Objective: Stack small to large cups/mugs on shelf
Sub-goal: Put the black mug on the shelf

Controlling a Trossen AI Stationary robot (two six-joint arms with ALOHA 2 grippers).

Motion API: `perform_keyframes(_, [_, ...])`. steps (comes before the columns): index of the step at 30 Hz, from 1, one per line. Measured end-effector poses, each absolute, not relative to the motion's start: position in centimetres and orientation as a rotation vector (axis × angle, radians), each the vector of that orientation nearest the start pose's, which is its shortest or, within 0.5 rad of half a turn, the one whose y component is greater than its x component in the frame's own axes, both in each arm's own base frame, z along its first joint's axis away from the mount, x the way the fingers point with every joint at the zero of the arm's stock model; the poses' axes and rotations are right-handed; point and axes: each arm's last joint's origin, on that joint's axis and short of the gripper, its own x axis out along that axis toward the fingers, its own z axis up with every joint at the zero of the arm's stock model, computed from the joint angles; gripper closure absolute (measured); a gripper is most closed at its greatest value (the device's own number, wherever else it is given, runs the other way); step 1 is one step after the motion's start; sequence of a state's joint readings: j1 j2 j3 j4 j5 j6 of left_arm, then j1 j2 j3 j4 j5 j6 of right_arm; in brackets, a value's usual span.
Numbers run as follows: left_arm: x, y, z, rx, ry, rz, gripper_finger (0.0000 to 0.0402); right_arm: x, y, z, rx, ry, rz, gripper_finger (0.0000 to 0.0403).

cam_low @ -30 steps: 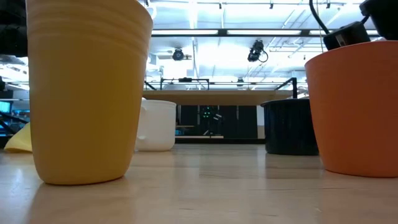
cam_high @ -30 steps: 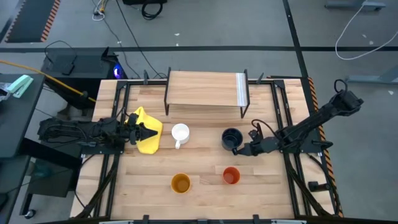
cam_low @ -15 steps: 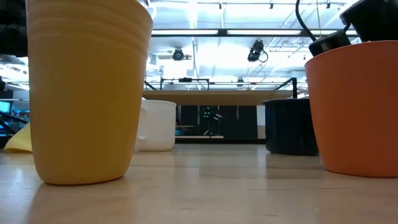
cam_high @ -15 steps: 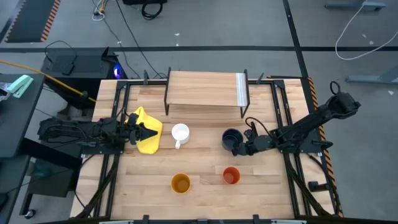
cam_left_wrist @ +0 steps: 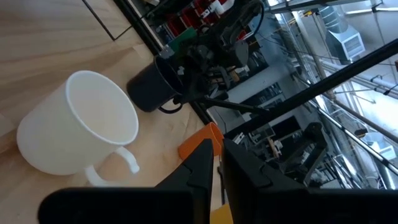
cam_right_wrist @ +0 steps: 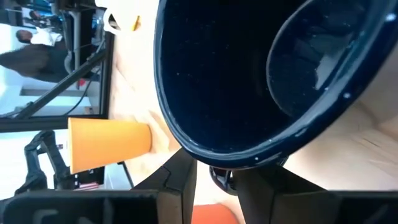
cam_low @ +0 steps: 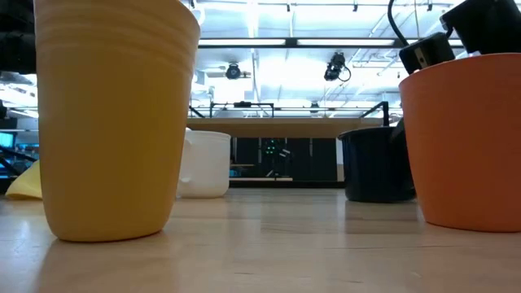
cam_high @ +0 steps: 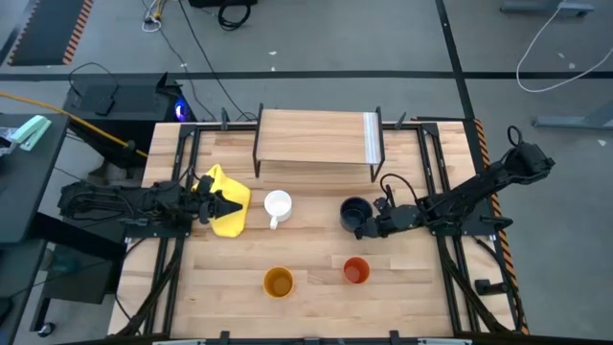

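We are reaching for the navy mug [cam_high: 356, 214] on the bench [cam_high: 316, 287] below the shelf [cam_high: 311, 137], right fingers [cam_right_wrist: 180, 177] part open at its rim. Next we are gripping it and lifting it level. Left fingers [cam_left_wrist: 205, 171] are together above the cloth [cam_high: 227, 206].

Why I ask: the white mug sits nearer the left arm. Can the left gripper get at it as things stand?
Probably yes. The left gripper lies over the yellow cloth, pointing at the white mug, with bare tabletop between them. The right gripper is busy at the navy mug, clear of that path.
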State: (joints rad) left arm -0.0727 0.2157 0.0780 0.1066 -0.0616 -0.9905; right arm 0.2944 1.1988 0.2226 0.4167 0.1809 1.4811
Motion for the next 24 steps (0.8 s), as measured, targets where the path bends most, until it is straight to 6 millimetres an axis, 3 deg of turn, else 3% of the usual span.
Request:
perform_keyframes(7, [10.95,-0.62,18.28,-0.99,0.034,0.005,0.0361,18.56,5.1,12.89,1.313,0.516,-0.306,0.0308])
perform_keyframes(18, [10.95,-0.62,18.28,-1.003,0.034,0.005,0.0364,18.46,5.07,12.65,1.309,0.533,-0.325,0.0358])
perform_keyframes(24, [10.95,-0.64,18.28,-1.008,0.037,0.0,0.0367,18.65,5.13,12.4,1.303,0.537,-0.329,0.0361])
